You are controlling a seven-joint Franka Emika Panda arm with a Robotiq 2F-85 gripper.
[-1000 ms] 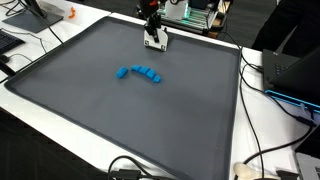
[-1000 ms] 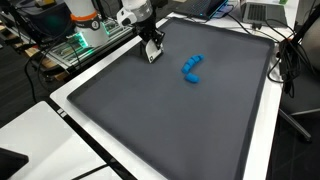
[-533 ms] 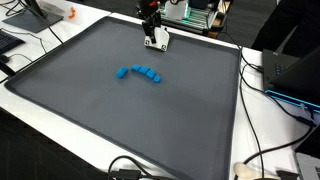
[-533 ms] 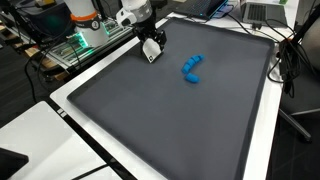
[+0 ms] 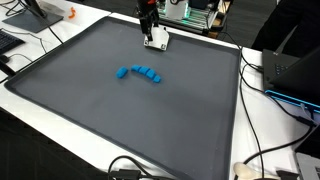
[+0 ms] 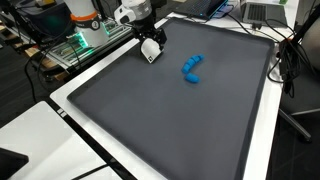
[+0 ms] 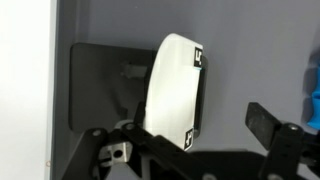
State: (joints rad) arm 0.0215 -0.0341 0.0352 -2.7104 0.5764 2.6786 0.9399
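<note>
Letting go over the last second, the hand (image 5: 151,30) hung released and slightly higher above the white tagged block (image 5: 156,41); the blue blocks (image 5: 139,72) lay unmoved on the worktop (image 5: 100,115).

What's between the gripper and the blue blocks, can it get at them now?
Probably yes. The gripper stands open above the white object near the mat's edge; only bare mat lies between it and the blue blocks.

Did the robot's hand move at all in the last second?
Yes. The hand has lifted slightly, upward in the first exterior view, off the white block, which stays put near the gray mat's edge.
</note>
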